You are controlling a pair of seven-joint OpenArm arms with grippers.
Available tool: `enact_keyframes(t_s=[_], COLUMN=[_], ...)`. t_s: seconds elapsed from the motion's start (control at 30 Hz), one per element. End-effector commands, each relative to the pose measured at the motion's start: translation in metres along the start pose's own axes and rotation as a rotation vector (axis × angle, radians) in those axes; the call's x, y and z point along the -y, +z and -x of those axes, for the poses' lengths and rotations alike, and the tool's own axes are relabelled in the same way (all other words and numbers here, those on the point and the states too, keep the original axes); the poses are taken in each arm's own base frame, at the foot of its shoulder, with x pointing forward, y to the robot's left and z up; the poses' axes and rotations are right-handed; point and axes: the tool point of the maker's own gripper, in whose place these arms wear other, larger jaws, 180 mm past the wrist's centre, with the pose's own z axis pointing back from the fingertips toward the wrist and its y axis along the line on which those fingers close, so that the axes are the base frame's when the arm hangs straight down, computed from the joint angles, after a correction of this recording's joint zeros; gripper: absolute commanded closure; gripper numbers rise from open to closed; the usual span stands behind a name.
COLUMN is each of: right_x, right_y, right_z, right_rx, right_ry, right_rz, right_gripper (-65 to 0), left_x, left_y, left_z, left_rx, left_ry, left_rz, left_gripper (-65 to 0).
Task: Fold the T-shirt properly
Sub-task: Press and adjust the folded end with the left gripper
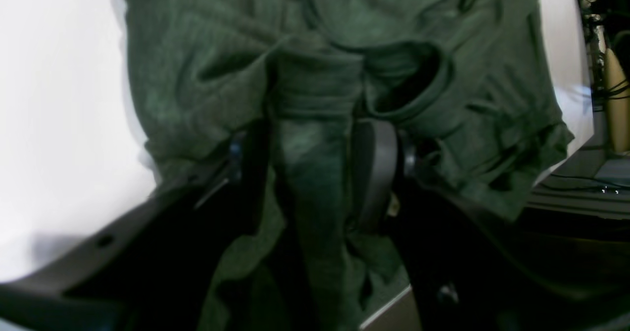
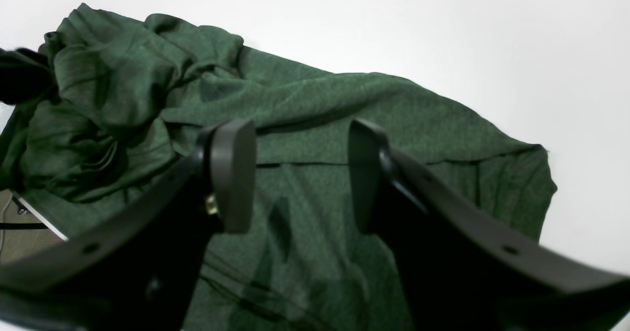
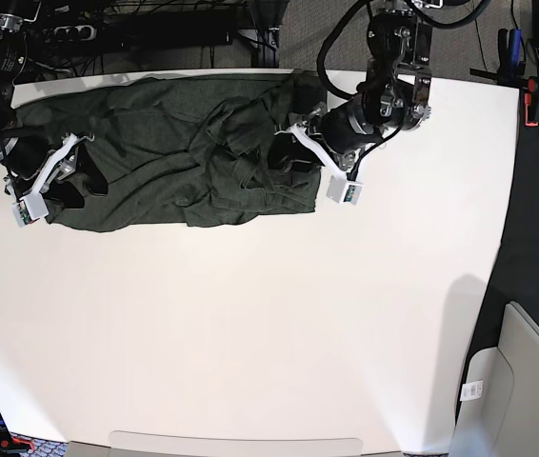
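The dark green T-shirt (image 3: pixel 174 162) lies crumpled along the far side of the white table (image 3: pixel 250 333). Its right half is bunched into folds and its left half lies flatter. My left gripper (image 3: pixel 293 160) sits at the shirt's right end. In the left wrist view, a raised ridge of the T-shirt (image 1: pixel 310 124) fills the gap in the left gripper (image 1: pixel 312 163) and touches both pads. A round hemmed opening (image 1: pixel 418 82) lies just beyond. The right gripper (image 2: pixel 302 173) hangs open above the flat part of the T-shirt (image 2: pixel 393 124), with nothing between its fingers. In the base view the right gripper (image 3: pixel 79 186) is at the shirt's left end.
The shirt's far hem hangs at the table's back edge (image 1: pixel 389 311), with cables and racks (image 3: pixel 155 29) behind it. A grey bin (image 3: pixel 527 381) stands off the table's near right corner. A red-handled tool (image 3: pixel 533 100) sits by the right edge.
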Motion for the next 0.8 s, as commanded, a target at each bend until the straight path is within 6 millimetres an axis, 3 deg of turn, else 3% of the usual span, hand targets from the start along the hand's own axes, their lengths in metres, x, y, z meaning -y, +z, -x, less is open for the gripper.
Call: enact_keyframes(t_s=[0.0,0.2,0.3,0.4,0.5,0.63,0.77], right_x=[0.001,0.001,0.001,0.001,0.001,0.001,0.002], right_y=[0.005,0.005,0.005,0.005,0.005,0.005,0.005], right_z=[-0.018,-0.018,-0.018,-0.018,-0.018,-0.021,-0.02], right_rx=[0.053,0.054,0.054,0.054,0.055,0.062,0.061], right_ry=[0.027,0.026,0.026,0.026,0.025,0.028,0.027], right_rz=[-0.001,-0.002,-0.002,-0.002,-0.003,-0.002,-0.002], right_gripper=[-27.6,-27.6,-27.6,-27.6,-27.6,-27.6,-27.6], left_x=[0.006,0.006,0.008,0.014,0.022,0.048,0.088], left_y=[0.0,-0.003,-0.001,0.004,0.011,0.018,0.014], left_z=[-0.015,-0.016,-0.019,-0.025,-0.035,-0.033,-0.009], left_rx=[0.051,0.059,0.064,0.085,0.119,0.129,0.078], left_ry=[-0.009,-0.004,-0.012,-0.029,-0.052,-0.093,-0.122], left_rz=[0.024,0.029,0.033,0.041,0.053,0.102,0.198], left_gripper=[-25.5,-21.0,-13.4,-1.8,-0.1,-0.1,-0.1])
